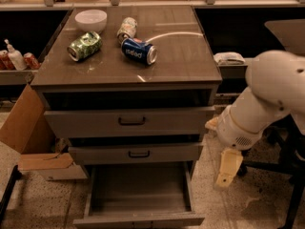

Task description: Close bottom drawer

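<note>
The bottom drawer [138, 219] of the grey-brown cabinet stands pulled far out, its deep box empty and its front panel at the bottom edge of the view. Above it the middle drawer [136, 153] is out a little and the top drawer [128, 121] a little less; both show black bar handles. My gripper [226, 172] hangs from the white arm [259, 109] to the right of the cabinet, pointing down, level with the middle drawer's right end and above the floor. It touches nothing.
On the cabinet top [176, 56] lie a white bowl [90, 19], a green can [85, 46], a blue can [138, 50] and a pale can [127, 27]. A cardboard box [28, 137] stands at the left. A black chair base [281, 175] is at the right.
</note>
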### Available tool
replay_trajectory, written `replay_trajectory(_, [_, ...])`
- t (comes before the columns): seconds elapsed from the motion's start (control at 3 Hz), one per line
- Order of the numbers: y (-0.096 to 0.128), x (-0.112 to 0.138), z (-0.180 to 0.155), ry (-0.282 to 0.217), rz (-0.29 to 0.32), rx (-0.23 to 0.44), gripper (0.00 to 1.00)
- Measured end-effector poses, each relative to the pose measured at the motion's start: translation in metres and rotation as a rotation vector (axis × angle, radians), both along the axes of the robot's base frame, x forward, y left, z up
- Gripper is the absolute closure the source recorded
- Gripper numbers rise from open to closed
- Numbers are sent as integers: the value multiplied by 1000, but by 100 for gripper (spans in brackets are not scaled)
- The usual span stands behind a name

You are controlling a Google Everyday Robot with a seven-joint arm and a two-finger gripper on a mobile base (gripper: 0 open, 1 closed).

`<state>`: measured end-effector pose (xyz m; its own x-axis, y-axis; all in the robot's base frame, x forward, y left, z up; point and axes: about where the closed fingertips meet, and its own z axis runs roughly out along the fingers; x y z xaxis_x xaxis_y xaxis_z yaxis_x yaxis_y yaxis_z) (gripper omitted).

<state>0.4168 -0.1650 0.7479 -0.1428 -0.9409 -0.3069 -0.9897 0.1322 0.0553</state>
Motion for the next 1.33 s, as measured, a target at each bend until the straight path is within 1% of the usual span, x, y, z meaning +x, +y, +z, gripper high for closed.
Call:
replay_trajectory(0.33, [-8,-15,-67,66,-14,1,0])
replay_trajectory(0.67, [-10,-26,-126,120,-59,23,0])
replay_trajectory(1.0, [-9,-25,-132,121,-62,29,0])
replay_trajectory(1.33, [-11,-24,-152,124,-73,19,0])
